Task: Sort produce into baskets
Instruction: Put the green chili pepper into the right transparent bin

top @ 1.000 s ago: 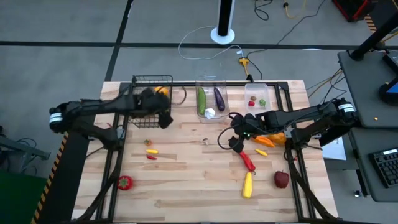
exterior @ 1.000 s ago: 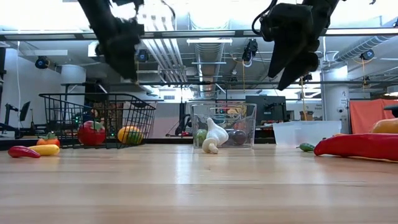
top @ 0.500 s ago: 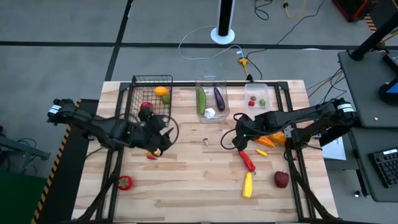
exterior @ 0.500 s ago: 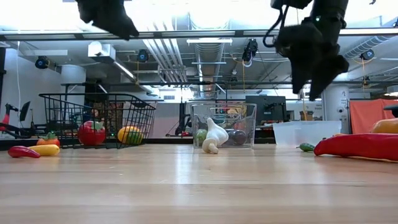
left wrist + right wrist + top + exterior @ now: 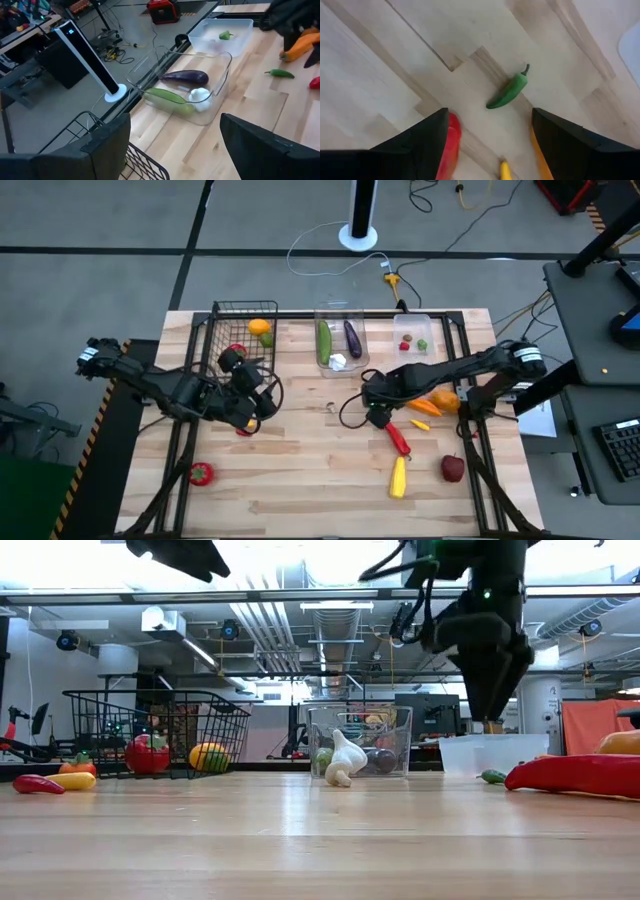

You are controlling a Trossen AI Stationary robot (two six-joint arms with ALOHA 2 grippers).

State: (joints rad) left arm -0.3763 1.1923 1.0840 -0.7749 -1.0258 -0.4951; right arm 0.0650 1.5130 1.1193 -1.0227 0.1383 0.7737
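**Ana:** Changes first: what moved in the last second?

**Ben:** The left claw [image 5: 262, 393] had hung over the black wire basket [image 5: 245, 308]. It then sat pulled back over the counter [image 5: 310, 480], just in front of the basket, fingers wide and empty. A red pepper [image 5: 233, 352] lay in the basket beside an orange fruit [image 5: 260, 327]. The right claw [image 5: 372, 415] had shifted slightly toward the counter's middle.

**Ana:** Its grip?

**Ben:** Fingers apart, holding nothing, above a green chili [image 5: 509, 92], with the long red pepper [image 5: 398, 437] just beside.

**Ana:** Anything hidden?

**Ben:** From above, the right arm covered that chili, and the left claw partly covered two small peppers [image 5: 242, 427].

**Ana:** Open room?

**Ben:** Bare boards lay between the arms and along the near edge. Cucumber [image 5: 324, 340], eggplant [image 5: 352, 337] and garlic [image 5: 338, 362] sat in the taller clear bin [image 5: 322, 315].
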